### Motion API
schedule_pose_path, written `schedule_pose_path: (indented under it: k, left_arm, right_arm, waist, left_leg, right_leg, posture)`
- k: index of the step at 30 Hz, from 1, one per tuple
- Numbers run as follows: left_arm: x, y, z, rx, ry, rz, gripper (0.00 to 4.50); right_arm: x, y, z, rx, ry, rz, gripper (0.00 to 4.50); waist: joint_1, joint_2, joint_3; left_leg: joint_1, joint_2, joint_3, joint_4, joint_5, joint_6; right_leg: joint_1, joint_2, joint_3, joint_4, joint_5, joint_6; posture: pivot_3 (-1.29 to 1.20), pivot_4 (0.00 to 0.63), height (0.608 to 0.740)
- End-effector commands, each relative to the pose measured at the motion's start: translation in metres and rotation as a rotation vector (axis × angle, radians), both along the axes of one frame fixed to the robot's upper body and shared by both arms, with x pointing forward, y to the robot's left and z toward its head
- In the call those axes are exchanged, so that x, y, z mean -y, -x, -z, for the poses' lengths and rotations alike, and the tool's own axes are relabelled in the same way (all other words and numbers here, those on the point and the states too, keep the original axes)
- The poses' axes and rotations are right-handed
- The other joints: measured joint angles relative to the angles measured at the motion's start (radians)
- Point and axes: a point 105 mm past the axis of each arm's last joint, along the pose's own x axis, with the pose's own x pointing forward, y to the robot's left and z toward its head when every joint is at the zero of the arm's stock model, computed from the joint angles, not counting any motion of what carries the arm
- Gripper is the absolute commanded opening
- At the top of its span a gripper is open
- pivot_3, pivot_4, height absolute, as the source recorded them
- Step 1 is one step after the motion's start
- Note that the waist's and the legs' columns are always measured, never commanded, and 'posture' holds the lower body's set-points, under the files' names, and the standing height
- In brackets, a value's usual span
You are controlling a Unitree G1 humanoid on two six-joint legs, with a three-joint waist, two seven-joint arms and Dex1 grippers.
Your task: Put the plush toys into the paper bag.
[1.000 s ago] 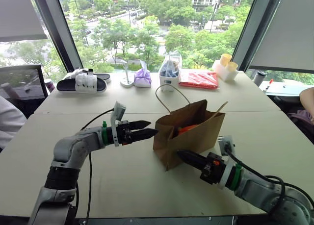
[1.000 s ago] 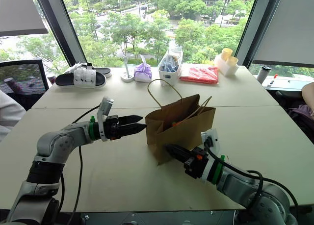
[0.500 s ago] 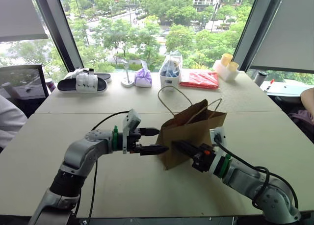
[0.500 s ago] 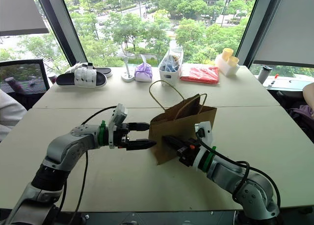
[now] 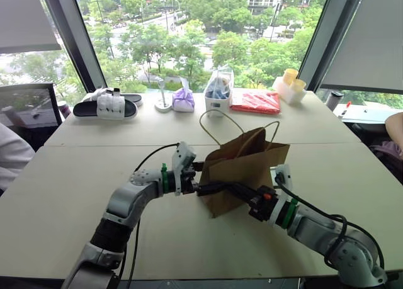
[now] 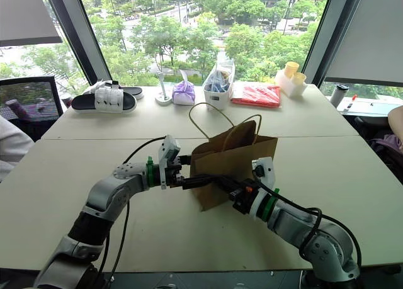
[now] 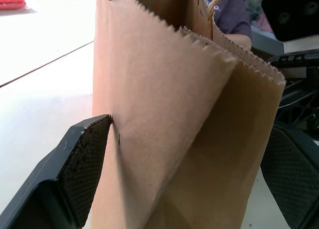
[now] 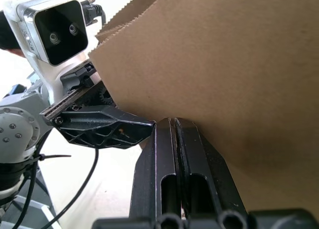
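One paper bag [image 5: 245, 175] is standing upright on the tabletop [image 5: 94, 175], near the middle and a little toward the near edge. Its mouth is gaping upward, and two thin cord handles [image 5: 220, 122] are looping above the rim. The inside of the bag is hidden from the head views, so no plush toy can be counted there, and none is lying out on the tabletop.

The left gripper [image 6: 195, 171] is reaching level toward the bag's left end, its two fingers [image 7: 84, 164] standing wide apart with the folded end of the bag between them. In the left wrist view one finger is touching the paper at the crease, while the other is sitting just beside the far side of the fold; whether it is pressing on the paper cannot be told.

The right gripper [image 8: 174, 131] is pointing at the bag's near face, about halfway up, with its two fingers pressed tightly together and holding nothing. Its tips are sitting against or just beside the brown paper, close to the left gripper's near finger.

Along the far edge of the tabletop, by the window, several things are lying well apart from the bag: two sandals [image 5: 104, 106], one purple pouch [image 5: 183, 100], one clear bag [image 5: 218, 87] of bluish items, one red flat packet [image 5: 255, 102], and two yellow cups [image 5: 293, 80] in a white holder.
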Motion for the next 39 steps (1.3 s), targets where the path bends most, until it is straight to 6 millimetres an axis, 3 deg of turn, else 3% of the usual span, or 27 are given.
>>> schedule_pose_path:
  k: [1, 6, 8, 18, 22, 27, 34, 37, 39]
  left_arm:
    - [0.004, -0.003, -0.011, 0.045, 0.02, -0.015, 3.17]
    - [0.005, -0.004, -0.01, 0.047, 0.017, -0.022, 0.69]
    - [0.005, -0.005, -0.01, 0.048, 0.015, -0.026, 0.05]
    - [0.009, -0.005, -0.052, 0.195, 0.078, 0.068, 0.05]
    - [0.004, -0.016, -0.064, 0.237, 0.06, 0.128, 0.05]
    - [-0.001, -0.03, -0.052, 0.158, -0.01, 0.265, 0.05]
    - [0.003, -0.051, -0.031, 0.146, -0.119, 0.31, 0.05]
    - [0.005, -0.055, -0.025, 0.141, -0.156, 0.314, 0.88]
    - [0.006, -0.059, -0.028, 0.158, -0.144, 0.296, 1.81]
  right_arm:
    - [-0.021, 0.016, -0.005, 0.018, -0.024, -0.114, 0.0]
    - [-0.018, 0.021, -0.004, 0.012, -0.025, -0.127, 0.0]
    - [-0.015, 0.023, -0.004, 0.009, -0.026, -0.13, 0.0]
    - [0.012, 0.04, 0.006, -0.053, -0.012, -0.106, 0.0]
    - [0.019, 0.042, 0.012, -0.074, -0.008, -0.085, 0.0]
    - [0.019, 0.043, 0.014, -0.079, -0.016, -0.071, 0.0]
    - [0.022, 0.049, 0.015, -0.086, -0.01, -0.04, 0.0]
    - [0.023, 0.052, 0.015, -0.087, -0.011, -0.025, 0.0]
    - [0.022, 0.055, 0.015, -0.089, -0.012, -0.02, 0.0]
  waist:
    - [0.0, 0.0, 0.0]
    - [-0.001, 0.0, 0.0]
    - [0.001, 0.0, 0.0]
    - [0.001, 0.0, 0.0]
    - [0.0, 0.0, 0.0]
    - [0.0, 0.0, 0.0]
    - [0.002, -0.002, 0.001]
    - [0.0, -0.002, 0.001]
    - [-0.001, -0.002, 0.001]
  left_leg:
    - [0.0, 0.0, 0.0, 0.0, 0.0, 0.0]
    - [0.0, 0.0, 0.0, 0.0, 0.0, 0.0]
    - [0.0, 0.0, 0.0, 0.0, 0.0, 0.0]
    - [0.0, 0.0, 0.001, 0.0, 0.0, 0.0]
    - [0.0, 0.0, 0.002, 0.0, 0.0, 0.0]
    - [0.0, 0.0, 0.002, 0.001, 0.0, 0.0]
    - [0.0, 0.0, 0.002, 0.001, 0.0, 0.0]
    - [-0.001, 0.0, 0.002, 0.001, 0.0, 0.0]
    - [0.0, 0.0, 0.002, 0.001, 0.0, 0.0]
  right_leg:
    - [0.0, 0.0, 0.0, 0.0, 0.0, 0.0]
    - [0.0, 0.0, -0.001, 0.0, 0.0, 0.0]
    - [0.0, 0.0, 0.0, 0.0, 0.0, 0.0]
    - [0.001, 0.0, -0.001, 0.0, 0.0, 0.0]
    - [0.001, 0.0, -0.001, 0.0, 0.0, 0.0]
    - [0.001, 0.001, -0.001, 0.0, 0.0, 0.0]
    - [0.001, 0.0, -0.002, 0.0, 0.0, 0.001]
    - [0.001, 0.0, -0.002, 0.0, 0.0, 0.001]
    - [0.001, 0.001, -0.002, 0.0, 0.0, 0.001]
  posture:
    - [0.0, 0.15, 0.74]
    - [0.0, 0.15, 0.74]
    - [0.0, 0.15, 0.74]
    - [0.0, 0.15, 0.74]
    - [0.0, 0.15, 0.74]
    - [0.0, 0.15, 0.74]
    - [0.0, 0.15, 0.74]
    - [0.0, 0.15, 0.74]
    - [0.0, 0.15, 0.74]
